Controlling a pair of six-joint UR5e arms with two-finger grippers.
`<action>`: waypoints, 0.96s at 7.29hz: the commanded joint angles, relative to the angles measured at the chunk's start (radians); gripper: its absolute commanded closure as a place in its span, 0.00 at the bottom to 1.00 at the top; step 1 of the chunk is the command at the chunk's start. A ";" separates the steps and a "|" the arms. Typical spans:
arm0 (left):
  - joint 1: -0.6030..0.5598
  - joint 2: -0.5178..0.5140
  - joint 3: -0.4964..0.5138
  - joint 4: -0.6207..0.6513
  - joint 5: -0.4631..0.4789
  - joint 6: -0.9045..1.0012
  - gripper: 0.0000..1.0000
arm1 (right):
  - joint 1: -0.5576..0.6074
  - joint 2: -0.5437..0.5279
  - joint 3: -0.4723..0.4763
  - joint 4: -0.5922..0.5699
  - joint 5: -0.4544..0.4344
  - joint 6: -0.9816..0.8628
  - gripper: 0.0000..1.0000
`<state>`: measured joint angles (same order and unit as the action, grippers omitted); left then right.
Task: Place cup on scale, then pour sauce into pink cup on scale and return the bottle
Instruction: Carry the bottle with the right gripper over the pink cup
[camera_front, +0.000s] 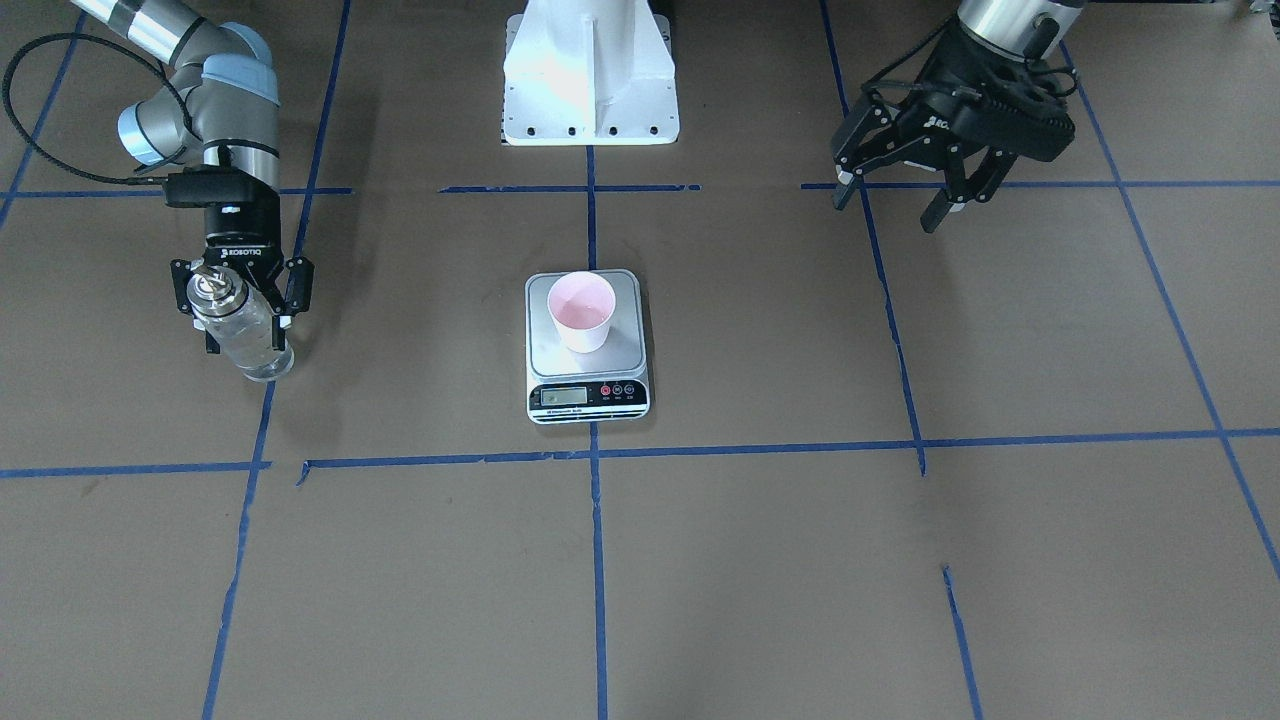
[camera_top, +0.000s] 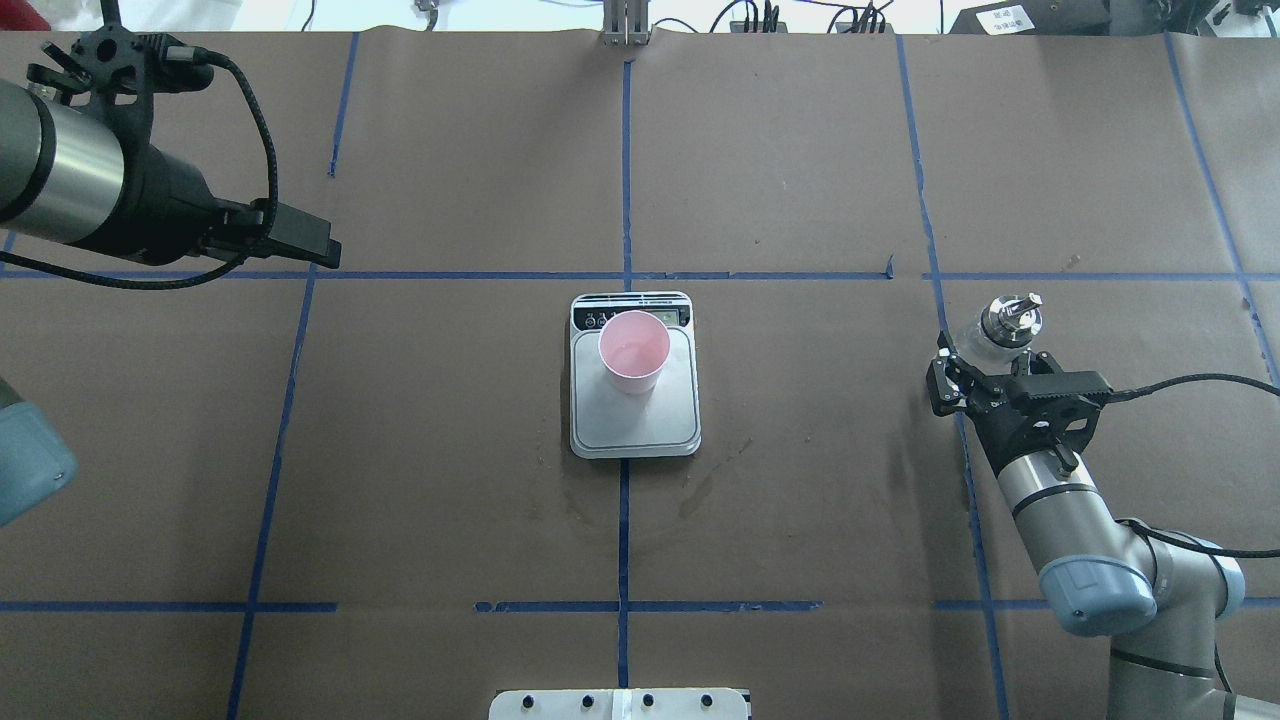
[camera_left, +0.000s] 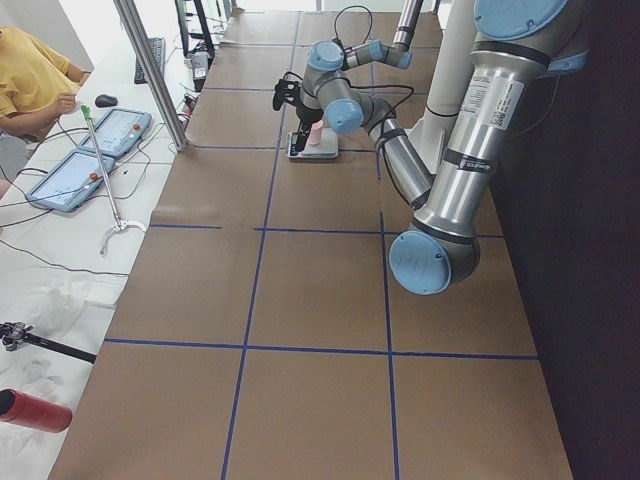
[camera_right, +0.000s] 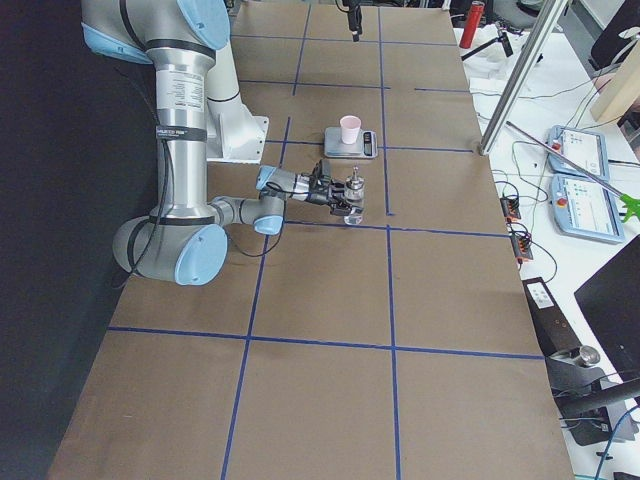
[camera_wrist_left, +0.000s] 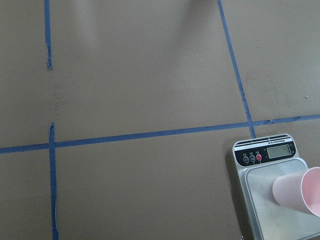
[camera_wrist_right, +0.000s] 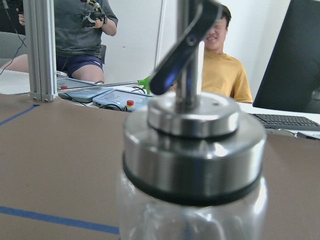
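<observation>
The brown paper-covered table (camera_front: 700, 560) is ruled by blue tape lines. The scale (camera_front: 627, 335) lies flat at its middle, in front of the robot's base. Well off to the robot's right of it is the bottle (camera_front: 252, 345) — upright, between the right hand's fingers, long axis vertical, with the metal cap (camera_wrist_right: 195, 145) and spout on top. The right hand (camera_front: 248, 331) reaches it from the robot's side, one finger on either side of the glass below the cap. The fingers sit close against the bottle, but I cannot tell whether they are squeezing it or merely flanking it. The left hand (camera_front: 890, 208) hangs released and empty above the table on the opposite side, well apart from scale and bottle alike.

The cup (camera_front: 582, 312) stands upright on the scale's steel plate, mouth up, toward the display end. So the first step looks done. From the bottle, the cup lies toward the robot's left, and the right arm is the one at the bottle — the left is nowhere near it.

As for contents, the sauce is too clear for a level to show through the glass. The cup's inside shows only pink, and I cannot tell whether any liquid is in it. So I cannot judge whether the pour lies ahead or is done.
</observation>
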<state>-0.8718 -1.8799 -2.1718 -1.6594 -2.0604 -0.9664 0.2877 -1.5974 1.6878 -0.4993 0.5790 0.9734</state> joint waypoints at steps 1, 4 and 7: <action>-0.001 0.005 -0.008 0.001 -0.001 0.000 0.01 | 0.005 0.028 0.070 -0.089 -0.001 -0.137 1.00; -0.021 0.065 -0.009 0.000 0.002 0.120 0.01 | -0.007 0.259 0.110 -0.534 -0.019 -0.139 1.00; -0.145 0.131 0.012 -0.002 -0.006 0.377 0.01 | -0.042 0.347 0.102 -0.780 -0.074 -0.220 1.00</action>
<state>-0.9651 -1.7700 -2.1715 -1.6615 -2.0627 -0.6896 0.2519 -1.2714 1.7905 -1.1487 0.5445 0.7837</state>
